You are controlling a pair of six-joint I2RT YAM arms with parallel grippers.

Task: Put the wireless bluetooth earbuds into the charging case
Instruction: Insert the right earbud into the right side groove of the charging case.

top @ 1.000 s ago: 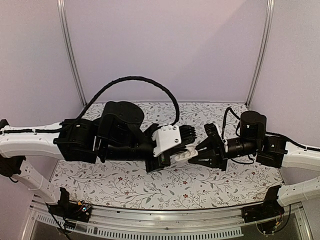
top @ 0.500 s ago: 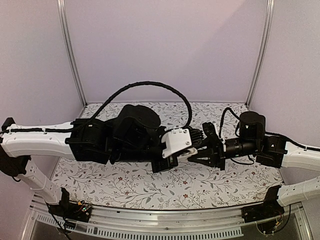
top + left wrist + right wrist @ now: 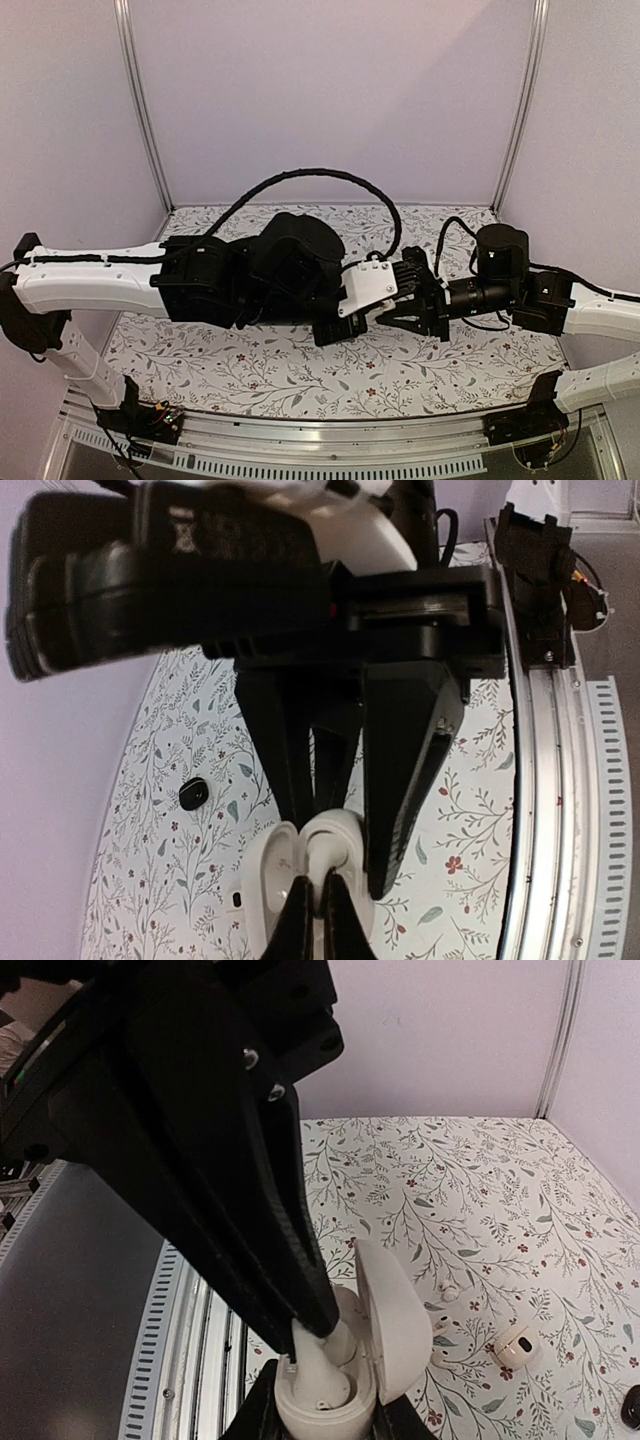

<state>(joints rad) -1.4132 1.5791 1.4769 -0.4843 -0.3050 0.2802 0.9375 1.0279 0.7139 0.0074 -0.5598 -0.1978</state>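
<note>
- The right end effector squeezes tight on the white charging case, whose lid is up.
- The left end effector pokes its tips into the case. I cannot tell if it pinches anything.
- Further off from the case, a white earbud and a black earbud case lie on the flowery desk.

Soft, even light (foreground blurred)

Left tool inside the open case mouth
</note>
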